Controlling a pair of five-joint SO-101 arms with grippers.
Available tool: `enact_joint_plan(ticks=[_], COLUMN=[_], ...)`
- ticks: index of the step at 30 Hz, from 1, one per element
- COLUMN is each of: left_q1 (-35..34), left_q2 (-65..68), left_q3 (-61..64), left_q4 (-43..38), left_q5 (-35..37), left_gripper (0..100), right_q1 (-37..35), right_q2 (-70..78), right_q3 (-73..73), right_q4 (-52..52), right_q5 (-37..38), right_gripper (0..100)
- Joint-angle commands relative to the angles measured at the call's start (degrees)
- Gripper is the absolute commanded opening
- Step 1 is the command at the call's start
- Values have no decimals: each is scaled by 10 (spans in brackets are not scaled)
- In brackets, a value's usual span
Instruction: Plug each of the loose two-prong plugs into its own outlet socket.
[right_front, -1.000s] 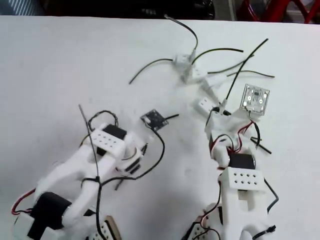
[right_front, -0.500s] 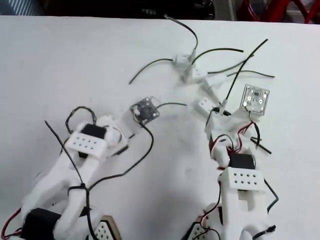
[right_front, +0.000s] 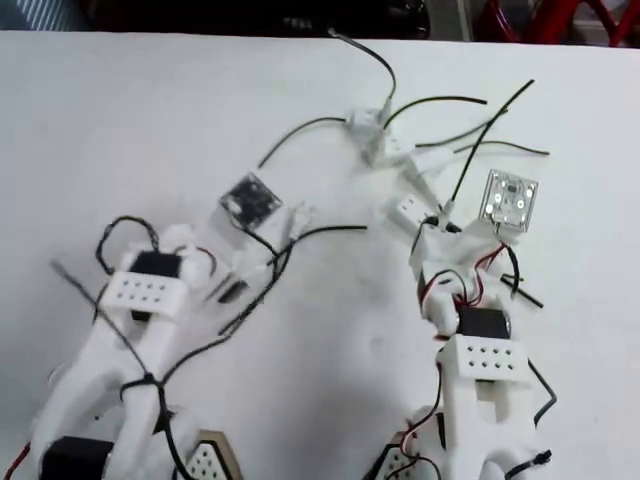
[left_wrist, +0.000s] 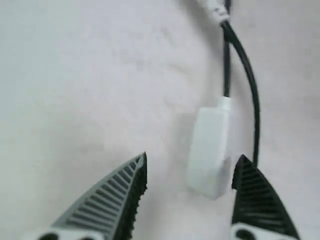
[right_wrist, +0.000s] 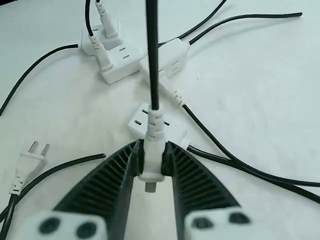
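My right gripper (right_wrist: 150, 162) is shut on a white two-prong plug (right_wrist: 153, 135) whose black cord runs straight away from me. It hangs just above a small white outlet socket (right_wrist: 139, 120), which lies by the right arm's tip (right_front: 410, 208). My left gripper (left_wrist: 190, 175) is open and low over the table. A white plug block (left_wrist: 209, 150) on a black cord lies between its fingers, close to the black finger (left_wrist: 252, 190). The left arm (right_front: 145, 290) lies at the lower left, and a white plug (right_front: 298, 215) rests beyond it.
A cluster of white outlet blocks (right_front: 375, 135) with several black cords plugged in sits at the back centre (right_wrist: 117, 57). A loose two-prong plug (right_wrist: 30, 155) lies on the table. Black cords trail across the right and middle. The table's back left is bare.
The left arm has swung to the left and toward the back, carrying its wrist camera away from the table's middle. The right arm and its plug have not moved.
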Motion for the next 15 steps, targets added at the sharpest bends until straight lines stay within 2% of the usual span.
enact_joint_plan(ticks=[1, 4, 12, 15], left_q1=[-52, -63, -94, -97], left_q2=[-63, -79, -18, 5], left_q3=[-41, -41, -28, -29], left_q4=[2, -1, -105, -98], left_q5=[4, 4, 6, 2], left_gripper=[254, 254, 253, 255], right_q1=[2, 2, 2, 2], right_q2=[-9, -9, -9, -9], right_q3=[-4, -4, -3, -3], right_q4=[-12, -12, -12, -12], right_q5=[-1, -1, -1, -1], right_gripper=[18, 18, 18, 18])
